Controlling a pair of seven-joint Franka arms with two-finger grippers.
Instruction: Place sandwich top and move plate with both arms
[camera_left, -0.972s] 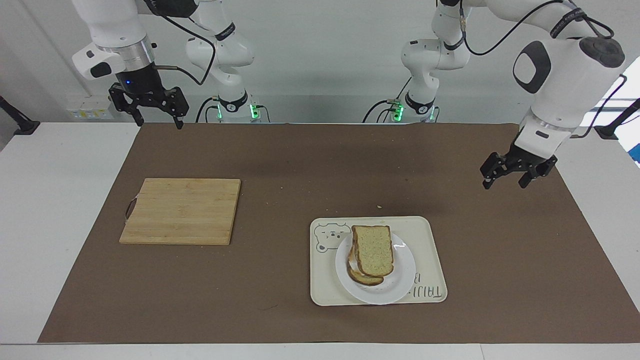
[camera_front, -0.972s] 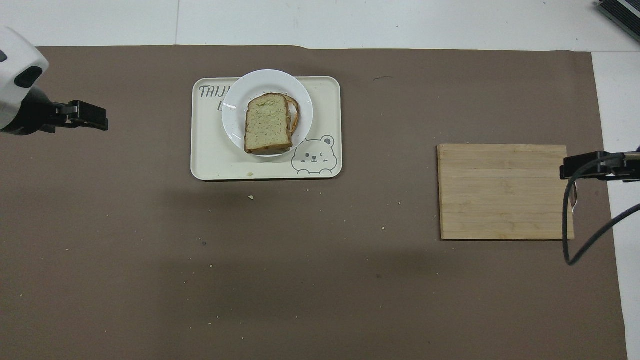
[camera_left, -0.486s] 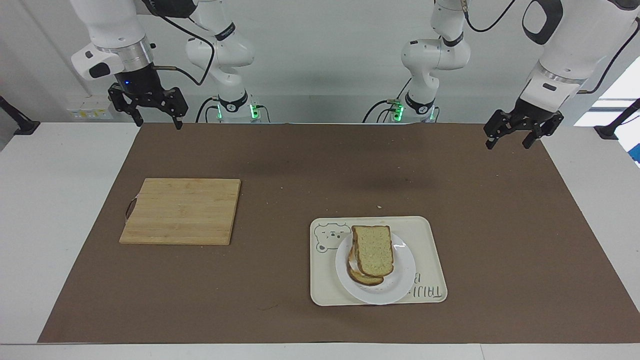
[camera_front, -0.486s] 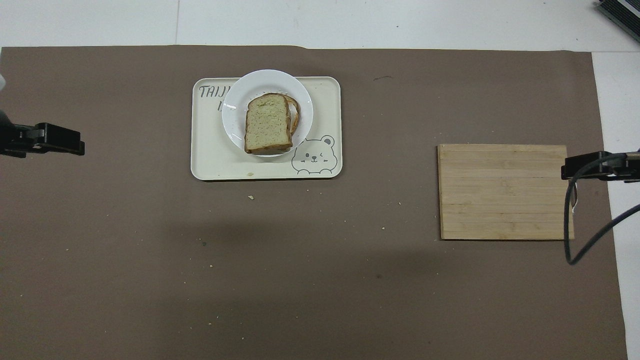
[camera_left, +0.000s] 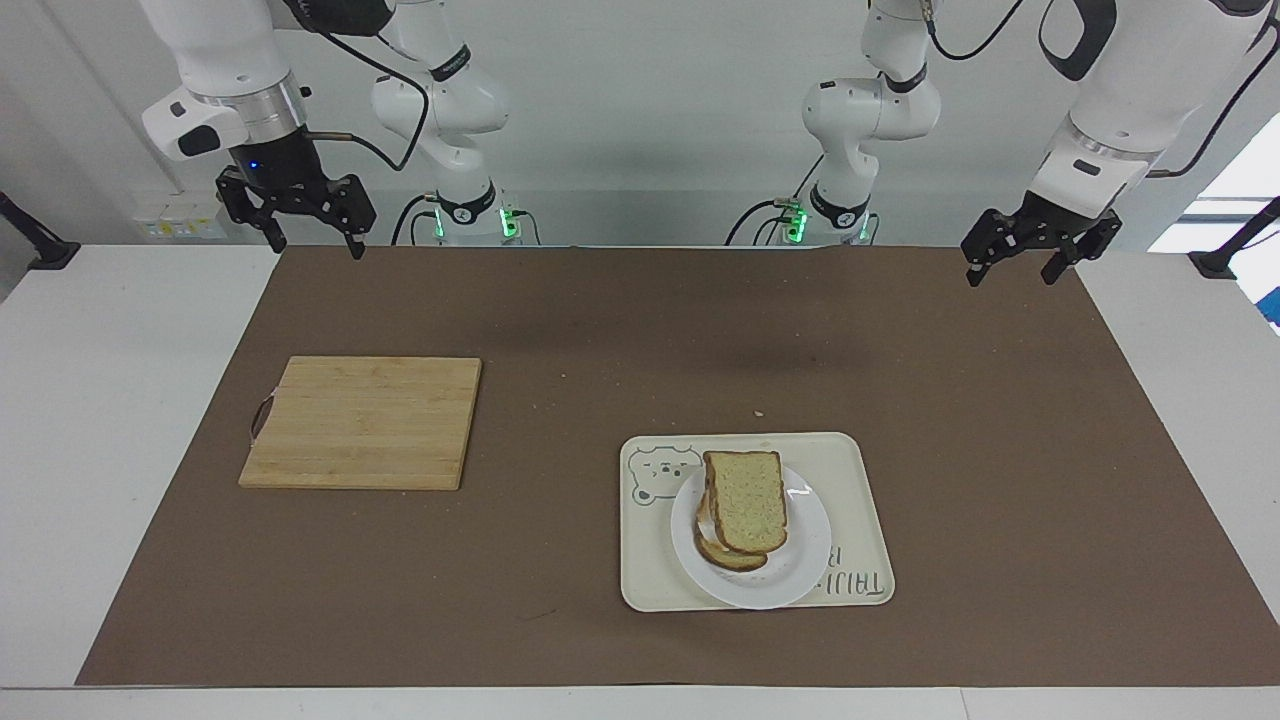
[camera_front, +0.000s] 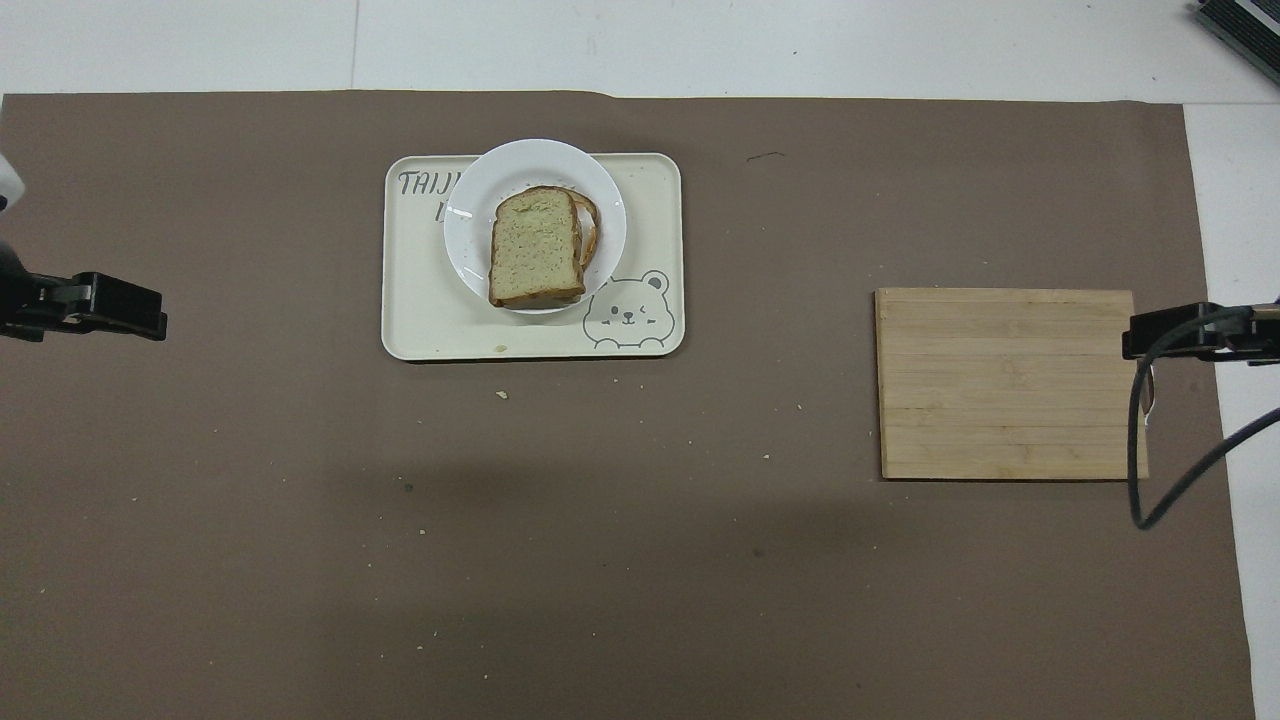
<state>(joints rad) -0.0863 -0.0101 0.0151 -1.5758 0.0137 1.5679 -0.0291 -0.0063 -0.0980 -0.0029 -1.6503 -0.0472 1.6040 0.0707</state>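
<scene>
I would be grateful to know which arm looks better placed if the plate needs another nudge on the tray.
Probably the left: the plate sits toward the left arm's end, while the right gripper hangs up by the cutting board. The left gripper is open and empty.

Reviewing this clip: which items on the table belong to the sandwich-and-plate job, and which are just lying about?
Part of the job:
- sandwich top, lying on the lower slice
- plate, sitting on the tray
- left gripper and right gripper, both raised and empty

Just lying about:
- cutting board, bare
- tray with a bear drawing
- brown mat
</scene>
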